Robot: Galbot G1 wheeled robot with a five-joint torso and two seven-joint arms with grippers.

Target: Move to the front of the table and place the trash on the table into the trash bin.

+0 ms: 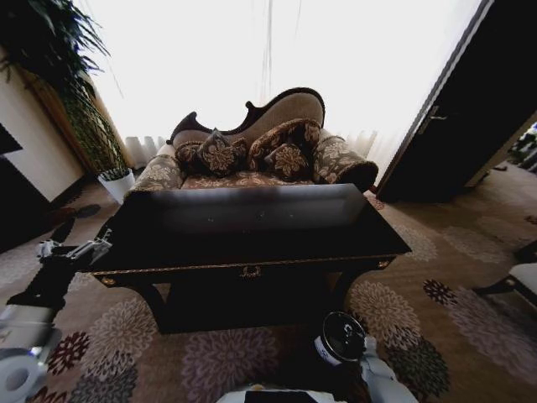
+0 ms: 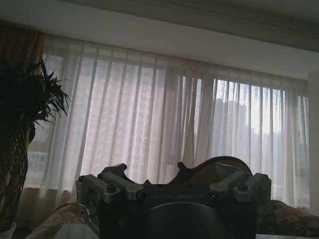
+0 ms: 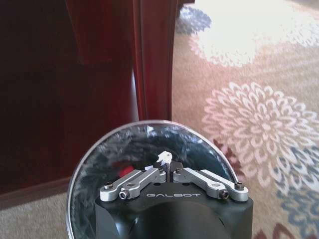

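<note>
The robot stands square to the front of the table (image 1: 252,239), with the gold emblem on the apron facing it, so both arms can reach the near edge. The right gripper (image 3: 167,167) hangs low in front of the table, just beside its right front leg and directly above the open mouth of the trash bin (image 3: 114,149). The bin sits on the flowered carpet (image 3: 259,124) close to that leg. The right gripper's fingers are drawn together until the tips nearly meet, and a small white paper scrap (image 3: 163,158) shows at the tips, apparently pinched there. Holding the piece over the middle of the bin's round rim rather than near its edge looks deliberate: light paper let go from there should fall inside the glossy dark liner and not drift onto the floor. I judge this to be the drop step, with the release not yet made. The left gripper (image 1: 80,249) is held off the table's left front corner well above tabletop height and points across the table toward the patterned sofa (image 1: 252,143) behind it. Its fingers are spread wide and hold nothing, which suits an arm kept clear of the working side and well above the tabletop.
</note>
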